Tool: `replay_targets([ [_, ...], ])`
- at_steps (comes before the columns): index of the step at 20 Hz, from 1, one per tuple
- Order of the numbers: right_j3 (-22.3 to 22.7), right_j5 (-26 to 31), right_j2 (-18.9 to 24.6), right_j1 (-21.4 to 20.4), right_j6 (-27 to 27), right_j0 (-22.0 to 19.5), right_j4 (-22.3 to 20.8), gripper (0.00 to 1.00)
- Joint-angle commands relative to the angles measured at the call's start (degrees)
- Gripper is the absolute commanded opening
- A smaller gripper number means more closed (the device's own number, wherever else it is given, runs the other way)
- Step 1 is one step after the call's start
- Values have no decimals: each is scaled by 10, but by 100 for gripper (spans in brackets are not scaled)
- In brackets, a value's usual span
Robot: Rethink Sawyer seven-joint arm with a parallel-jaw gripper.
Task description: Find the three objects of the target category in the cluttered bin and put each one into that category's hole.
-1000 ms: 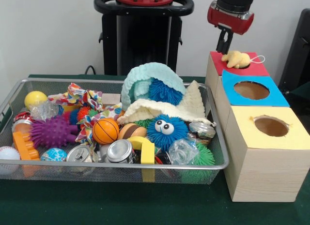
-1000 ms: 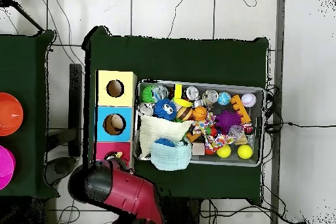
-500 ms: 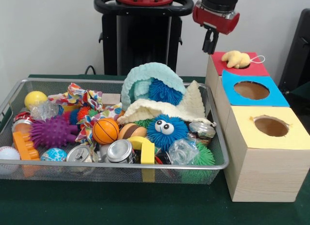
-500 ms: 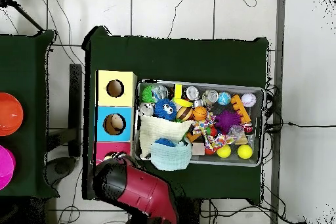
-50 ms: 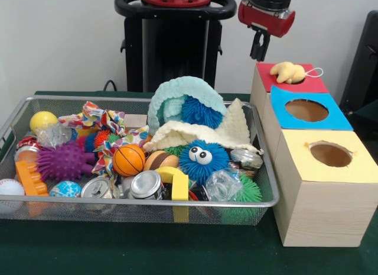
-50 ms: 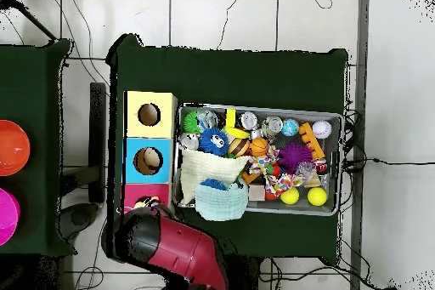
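A yellow plush toy (image 5: 288,72) lies on top of the red box (image 5: 314,85), over its hole, with a thin loop trailing to the right. My gripper (image 5: 258,50) hangs in the air to the upper left of the toy, apart from it, holding nothing that I can see. From above, the red arm (image 6: 170,248) covers the gripper and part of the red box (image 6: 140,193). The wire bin (image 5: 142,201) is packed with toys: a blue furry ball with eyes (image 5: 202,159), a small basketball (image 5: 128,160), a purple spiky ball (image 5: 63,161) and a shiny can (image 5: 146,184).
The blue box (image 5: 339,120) and the yellow box (image 5: 361,167) stand in a row in front of the red one, each with a round hole. A mint cloth (image 5: 177,93) and a cream cloth (image 5: 233,128) pile high at the bin's back.
My gripper has moved only a little and hangs near the red box's left edge. The toy stays on the red box's top.
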Motion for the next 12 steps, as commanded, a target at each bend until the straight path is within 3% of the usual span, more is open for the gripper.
replay_targets([
  [1, -26, 72, 40, -8, 92, 0, -13, 0],
  [12, -28, 59, 46, -3, 106, 8, 0, 0],
])
